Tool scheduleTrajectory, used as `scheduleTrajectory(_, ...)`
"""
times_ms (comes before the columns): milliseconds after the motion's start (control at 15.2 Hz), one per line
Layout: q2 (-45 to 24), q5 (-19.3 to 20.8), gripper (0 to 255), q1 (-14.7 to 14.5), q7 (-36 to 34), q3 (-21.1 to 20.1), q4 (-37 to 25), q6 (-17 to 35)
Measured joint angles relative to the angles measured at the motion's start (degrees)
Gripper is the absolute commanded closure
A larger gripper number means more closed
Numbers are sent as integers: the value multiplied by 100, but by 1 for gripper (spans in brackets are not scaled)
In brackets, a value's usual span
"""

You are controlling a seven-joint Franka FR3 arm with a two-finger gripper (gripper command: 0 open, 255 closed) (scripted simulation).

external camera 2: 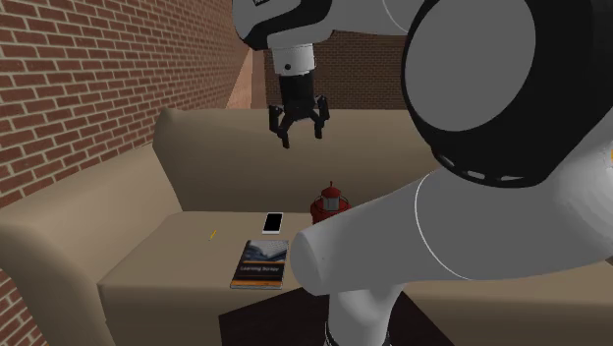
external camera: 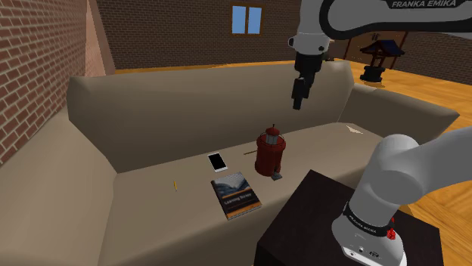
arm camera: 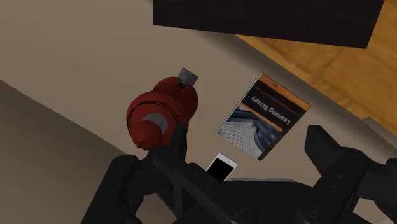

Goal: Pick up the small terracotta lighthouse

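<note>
The gripper point(external camera: 298, 100) hangs in the air above the sofa point(external camera: 151, 113), well clear of the seat, with its fingers spread and nothing between them; in the second exterior view point(external camera 2: 303, 136) both fingers point down, set apart. The lighthouse point(external camera: 271, 151) is dark red with a grey lantern and stands upright on the seat cushion, below the gripper and near the backrest. In the wrist view it point(arm camera: 159, 114) lies beside the tip of one finger point(arm camera: 175, 140), not between the two. In the shoulder view a phone point(external camera: 217, 162) lies flat to the lighthouse's left, apart from it, and a book point(external camera: 236, 194) lies nearer the seat's front edge. The dark stand point(external camera: 318, 211) sits just in front of the sofa.
</note>
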State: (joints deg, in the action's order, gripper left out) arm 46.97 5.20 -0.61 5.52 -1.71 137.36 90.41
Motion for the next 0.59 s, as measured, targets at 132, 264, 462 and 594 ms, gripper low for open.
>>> scheduleTrajectory(132,9,29,0,27,-28,11,94,136)
scheduleTrajectory(264,75,119,0,113,-136,39,423,599)
scheduleTrajectory(462,49,268,0,268,-403,44,976,1539)
scheduleTrajectory(594,-32,393,0,400,-581,61,1278,2180)
